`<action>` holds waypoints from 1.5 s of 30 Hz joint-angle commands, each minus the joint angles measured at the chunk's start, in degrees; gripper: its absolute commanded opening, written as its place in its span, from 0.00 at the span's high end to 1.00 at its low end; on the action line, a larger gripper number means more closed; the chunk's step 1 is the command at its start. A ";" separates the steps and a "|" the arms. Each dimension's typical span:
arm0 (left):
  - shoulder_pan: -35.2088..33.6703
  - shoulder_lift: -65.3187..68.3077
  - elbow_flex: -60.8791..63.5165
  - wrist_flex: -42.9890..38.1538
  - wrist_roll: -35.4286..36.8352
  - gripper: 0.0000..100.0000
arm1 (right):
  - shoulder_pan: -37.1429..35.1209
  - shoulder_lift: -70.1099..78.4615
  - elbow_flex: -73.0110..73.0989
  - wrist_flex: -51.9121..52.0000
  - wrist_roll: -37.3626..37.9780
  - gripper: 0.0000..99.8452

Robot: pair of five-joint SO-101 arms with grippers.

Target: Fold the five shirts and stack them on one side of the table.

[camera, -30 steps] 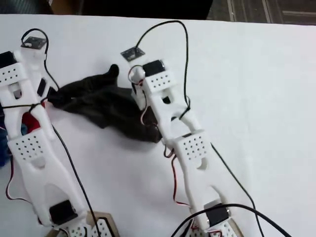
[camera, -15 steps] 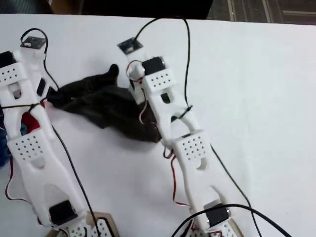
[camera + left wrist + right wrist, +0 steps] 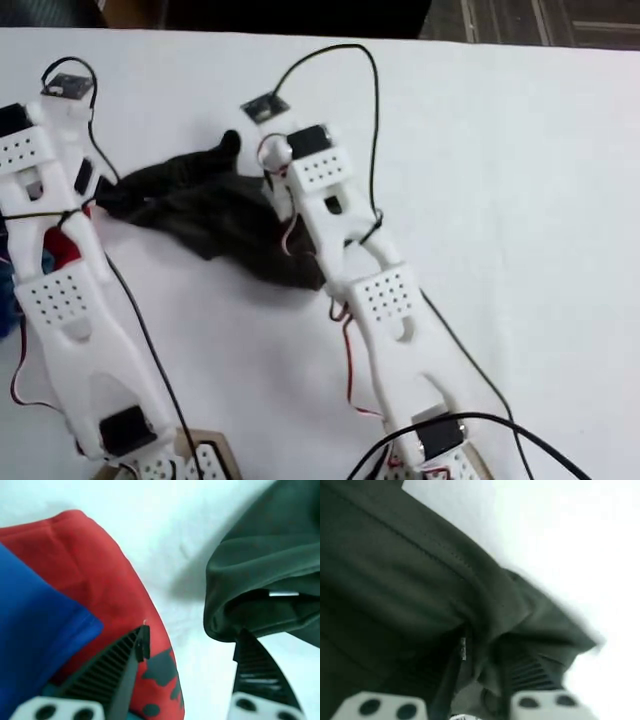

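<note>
A crumpled dark shirt (image 3: 200, 205) lies on the white table (image 3: 520, 150) between the two arms. My right gripper (image 3: 272, 195) sits at its right side; in the right wrist view the gripper (image 3: 487, 670) is shut on a fold of the dark shirt (image 3: 395, 580). My left gripper (image 3: 98, 195) is at the shirt's left edge. In the left wrist view it (image 3: 192, 635) stands open, one finger over a red shirt (image 3: 100, 570) and the other at the hem of the dark shirt (image 3: 270, 565). A blue shirt (image 3: 35, 620) lies on the red one.
The red shirt (image 3: 62, 245) and blue shirt (image 3: 8, 300) sit at the table's left edge, partly under the left arm. Black cables loop over both arms. Bare white table stretches to the right and toward the far edge.
The right arm's wrist shifted slightly toward the far left, then came back; the dark shirt barely moved. The left arm has kept still.
</note>
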 commanded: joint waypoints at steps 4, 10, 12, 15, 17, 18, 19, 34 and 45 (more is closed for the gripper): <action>0.35 -0.70 -0.04 0.97 0.00 0.71 | -0.22 -0.40 -12.40 3.38 -0.35 0.98; 0.35 -0.44 -0.04 1.05 0.00 0.71 | 0.84 -9.10 -12.40 3.56 0.09 0.98; 0.35 -0.53 -0.04 1.05 0.00 0.71 | 2.42 -14.37 -9.23 3.56 0.18 0.98; 0.97 -0.79 -0.04 1.05 0.00 0.71 | 6.02 -23.87 -2.20 3.65 3.34 0.98; 1.67 -0.88 0.04 1.05 0.09 0.71 | 8.92 -31.87 5.10 3.65 5.89 0.98; 2.20 -0.88 0.04 1.14 0.09 0.71 | 10.33 -36.44 9.76 3.65 7.03 0.98; 2.73 -0.97 0.04 1.14 0.18 0.71 | 11.47 -41.19 15.21 3.65 8.18 0.98; 17.14 -22.07 19.56 0.62 3.25 0.71 | 28.00 -82.07 93.63 -20.00 26.90 0.98; 32.79 -19.78 17.27 -5.27 3.60 0.71 | 31.96 -82.33 98.55 -23.60 26.64 0.98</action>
